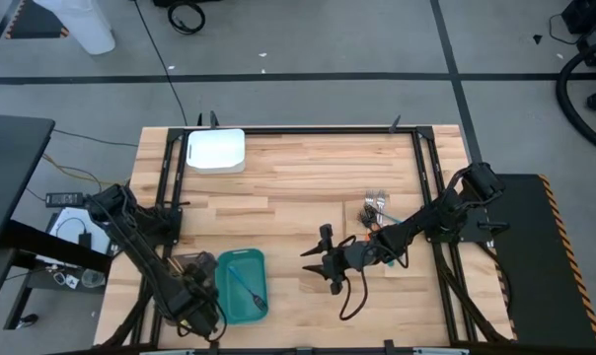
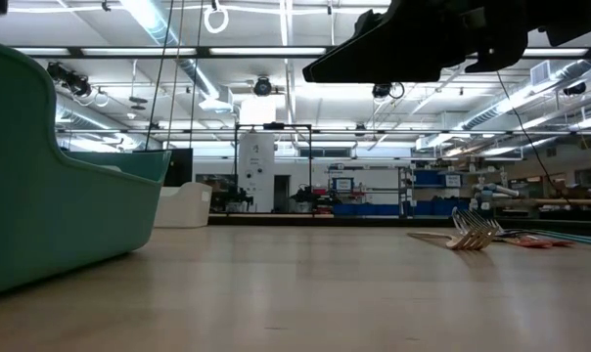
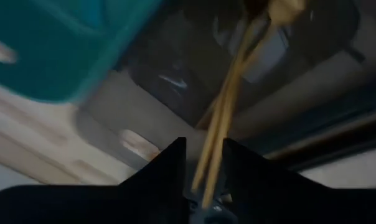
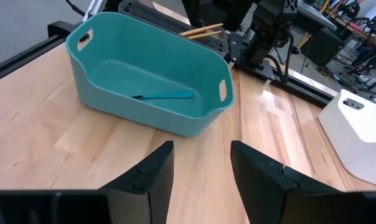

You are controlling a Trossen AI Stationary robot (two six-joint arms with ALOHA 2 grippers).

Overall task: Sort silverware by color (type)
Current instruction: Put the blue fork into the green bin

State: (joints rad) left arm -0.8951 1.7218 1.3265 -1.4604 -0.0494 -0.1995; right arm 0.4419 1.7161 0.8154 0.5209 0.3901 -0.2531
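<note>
Two or three gold pieces of silverware (image 3: 228, 99) run from between the fingers of my left gripper (image 3: 203, 146) out over a dark grey tray (image 3: 175, 74) at the table's near left (image 1: 187, 264). That gripper points down and its fingers stand apart. The gold pieces' near ends (image 4: 203, 30) stick out over the grey tray's rim. A teal tray (image 1: 241, 254) beside it holds one teal piece (image 4: 166, 95). My right gripper (image 4: 200, 155) hangs open and empty above the table, right of the teal tray. More silverware (image 1: 377, 207) lies on the table by the right arm. My left gripper has the gold pieces' near ends (image 3: 206, 168) between its two fingers, coming from above, with the pieces lying along the fingers. A dark gap shows beside one finger (image 3: 175, 162). I cannot tell whether either finger touches them.
A white tray (image 1: 216, 151) stands at the far left of the table. Bare wood lies between the teal tray and the loose silverware pile (image 2: 472, 235). Black frame rails run along the table's left and right sides.
</note>
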